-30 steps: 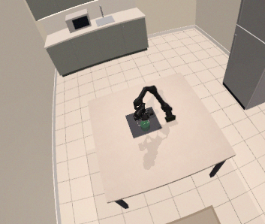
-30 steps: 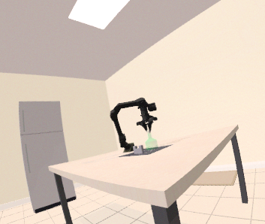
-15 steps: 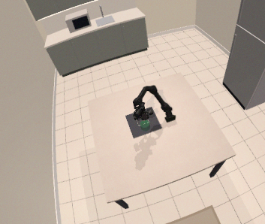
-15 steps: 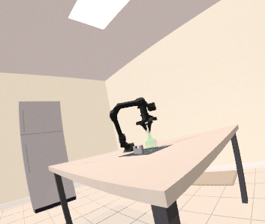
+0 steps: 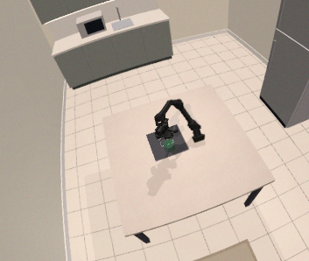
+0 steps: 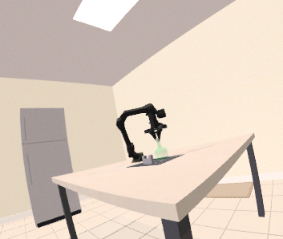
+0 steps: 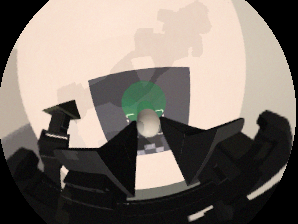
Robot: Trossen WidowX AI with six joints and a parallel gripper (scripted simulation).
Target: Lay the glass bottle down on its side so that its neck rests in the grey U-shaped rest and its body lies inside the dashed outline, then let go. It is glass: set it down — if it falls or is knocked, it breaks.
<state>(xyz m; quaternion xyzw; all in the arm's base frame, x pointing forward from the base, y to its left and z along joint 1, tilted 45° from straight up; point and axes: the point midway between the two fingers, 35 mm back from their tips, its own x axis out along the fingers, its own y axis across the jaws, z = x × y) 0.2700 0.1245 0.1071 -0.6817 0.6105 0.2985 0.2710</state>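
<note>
The gripper [image 6: 157, 138] [image 7: 148, 121] pinches the green bottle [image 5: 169, 145] [image 6: 161, 151] [image 7: 143, 96] by its neck. The bottle stands up, with the grey rest [image 6: 147, 160] at its 8 o'clock in the exterior view.

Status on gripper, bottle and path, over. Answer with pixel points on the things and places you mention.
Gripper [image 5: 166, 137] [image 6: 157, 138] [image 7: 148, 121] shut on bottle's neck. Glass bottle [image 5: 169, 145] [image 6: 161, 152] [image 7: 143, 95] upright, not laid down. Nothing seen blocking the grey rest [image 6: 147, 160].

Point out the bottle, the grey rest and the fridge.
glass bottle [image 5: 169, 145] [image 6: 161, 152] [image 7: 143, 94]: top, exterior and wrist views; on its green body
grey rest [image 6: 147, 160]: exterior view; front face
fridge [image 5: 291, 66] [image 6: 46, 168]: top and exterior views; door
</note>
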